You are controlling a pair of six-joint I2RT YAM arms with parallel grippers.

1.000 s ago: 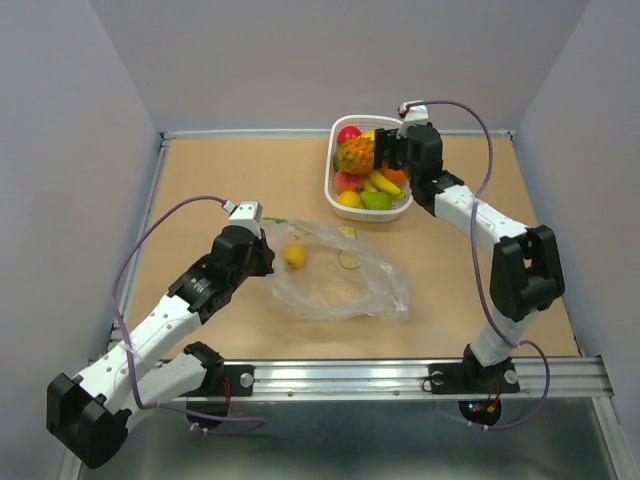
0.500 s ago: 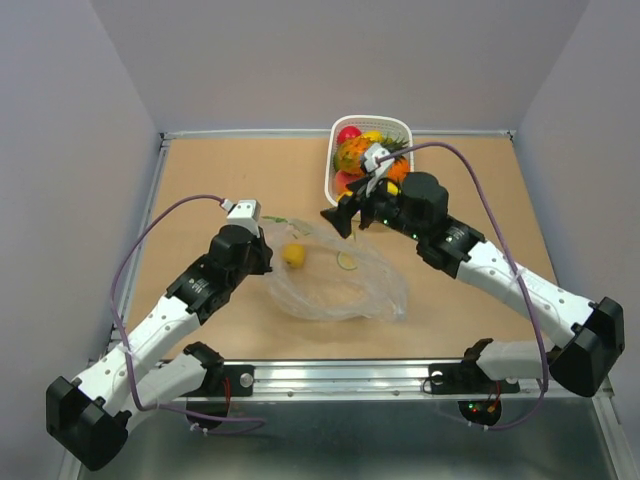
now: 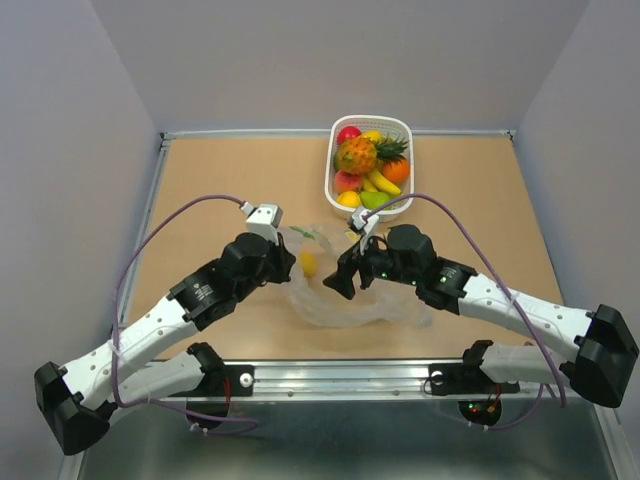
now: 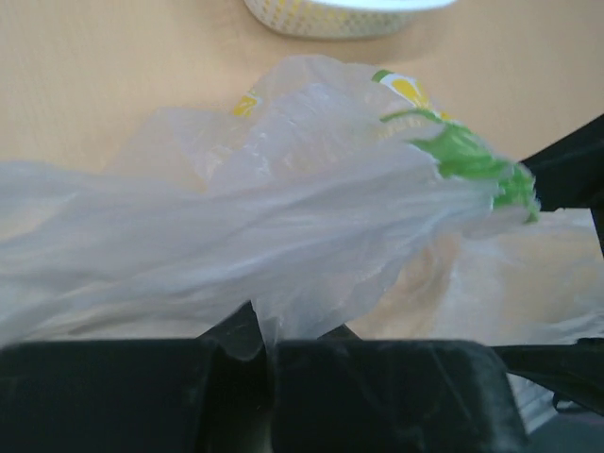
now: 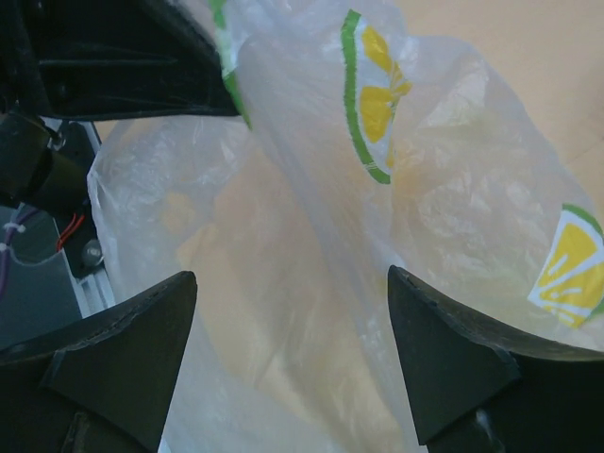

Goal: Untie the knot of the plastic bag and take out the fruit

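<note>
The left gripper (image 4: 264, 351) is clenched on a bunched fold of the plastic bag (image 3: 352, 303); the right gripper (image 3: 340, 284), jaws spread, faces the bag. A yellow fruit (image 3: 308, 264) lies inside the bag near that fold. Hold the fold taut so the mouth gapes; enter without trapping film.

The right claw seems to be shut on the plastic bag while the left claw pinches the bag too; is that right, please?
Not quite: the right claw is open, its fingers spread wide with the plastic bag in front of them, as the right wrist view shows. The left claw does pinch the bag, shut on a fold of it.
</note>
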